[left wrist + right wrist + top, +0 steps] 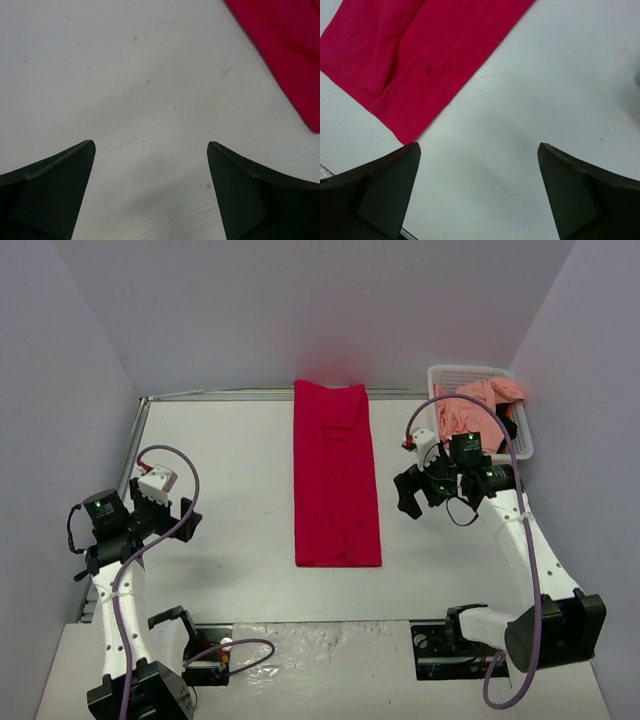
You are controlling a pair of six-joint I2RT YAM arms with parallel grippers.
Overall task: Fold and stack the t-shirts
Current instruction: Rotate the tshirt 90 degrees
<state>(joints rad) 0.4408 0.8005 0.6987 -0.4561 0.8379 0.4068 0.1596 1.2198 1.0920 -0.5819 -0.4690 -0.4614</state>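
Observation:
The crimson red t-shirt [335, 472] lies on the table, folded into a long narrow strip running from the back wall toward me. It also shows in the left wrist view [285, 55] and in the right wrist view [415, 55]. The salmon pink t-shirt [470, 410] is bunched in the white basket [455, 372] at the back right, with a bit of black garment [507, 428] beside it. My left gripper [172, 517] is open and empty, left of the red strip. My right gripper [415, 492] is open and empty, right of the strip, in front of the basket.
The table [230, 480] is white, with grey walls on three sides. A metal rail runs along the table's left edge [133, 455]. The arm bases [330, 650] stand at the near edge.

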